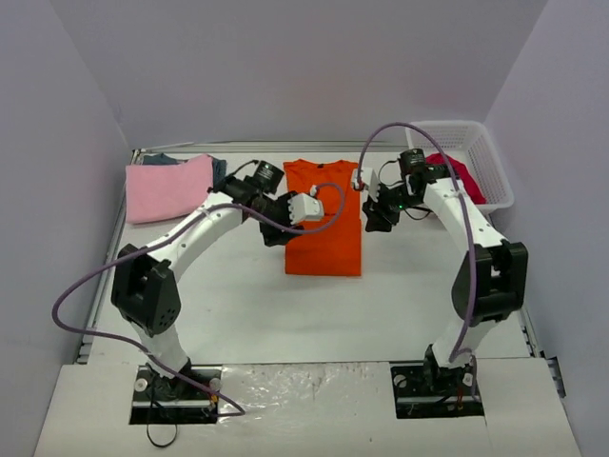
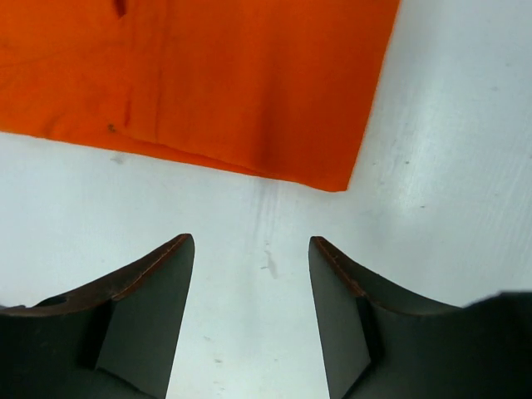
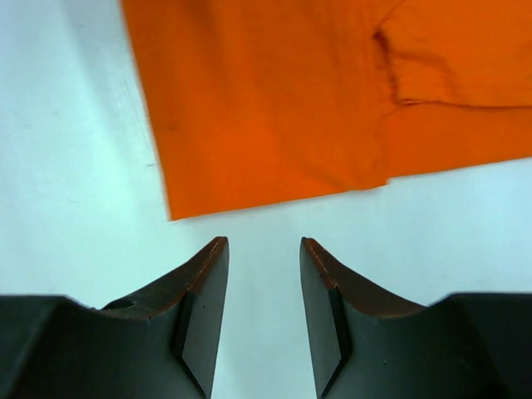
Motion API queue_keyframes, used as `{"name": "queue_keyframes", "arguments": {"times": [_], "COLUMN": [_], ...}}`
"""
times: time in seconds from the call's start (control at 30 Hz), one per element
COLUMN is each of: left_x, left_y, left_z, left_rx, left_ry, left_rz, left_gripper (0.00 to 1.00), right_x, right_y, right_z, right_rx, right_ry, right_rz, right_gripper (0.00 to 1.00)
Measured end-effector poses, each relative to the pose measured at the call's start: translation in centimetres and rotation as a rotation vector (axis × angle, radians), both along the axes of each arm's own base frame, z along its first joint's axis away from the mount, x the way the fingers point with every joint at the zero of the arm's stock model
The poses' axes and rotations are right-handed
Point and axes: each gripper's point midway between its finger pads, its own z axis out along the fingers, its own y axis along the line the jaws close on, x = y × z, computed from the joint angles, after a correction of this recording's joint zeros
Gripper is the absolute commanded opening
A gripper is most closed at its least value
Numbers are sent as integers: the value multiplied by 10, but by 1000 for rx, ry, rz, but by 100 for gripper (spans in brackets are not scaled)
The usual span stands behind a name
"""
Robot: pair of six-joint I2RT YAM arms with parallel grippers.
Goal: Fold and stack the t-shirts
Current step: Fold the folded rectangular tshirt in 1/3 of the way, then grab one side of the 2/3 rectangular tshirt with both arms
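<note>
Orange t-shirt (image 1: 324, 217) lies flat as a narrow folded rectangle mid-way across the bench (image 1: 285, 305). Left hand (image 1: 276, 231) is just beside its left edge, fingers apart w/ nothing betw. them; wrist view shows bare bench below and a shirt corner just ahead. Right hand (image 1: 379, 217) is at the right edge, fingers also apart & empty, hem just ahead. Pink t-shirt (image 1: 169, 188) is folded back left, atop blue-grey t-shirt (image 1: 166, 159). Crimson t-shirt (image 1: 457, 171) is bunched at the basket (image 1: 481, 143), back right.
</note>
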Motion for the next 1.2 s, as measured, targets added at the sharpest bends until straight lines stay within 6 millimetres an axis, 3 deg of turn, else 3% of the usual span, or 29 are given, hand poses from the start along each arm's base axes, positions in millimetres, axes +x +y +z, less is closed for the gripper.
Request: {"name": "queue_keyframes", "arguments": {"times": [0.17, 0.33, 0.43, 0.63, 0.8, 0.93, 1.2], "left_x": [-53, -61, -60, -68, -70, -72, -73], "left_y": [-2, 23, 29, 0, -7, -8, -14], "left_z": [-43, -88, -89, -74, -70, -77, -92], "left_rx": [80, 179, 212, 150, 107, 100, 104], "left_ry": [-21, -39, -141, -271, -268, -271, -259], "left_rz": [-35, 52, 76, 37, 43, 37, 21], "left_gripper": [57, 59, 59, 59, 58, 58, 58], "right_x": [-52, -52, -44, -33, -24, -23, -23], "right_y": [-8, -22, -28, -49, -64, -69, -69], "right_z": [-5, -14, -16, -26, -42, -52, -52], "right_rx": [9, -41, -48, -58, -70, -83, -83], "right_ry": [86, 138, 133, 144, 177, 202, 202], "right_rz": [-79, -282, -368, -494, -559, -576, -576], "right_gripper": [40, 41, 42, 40, 40, 40, 40]}}
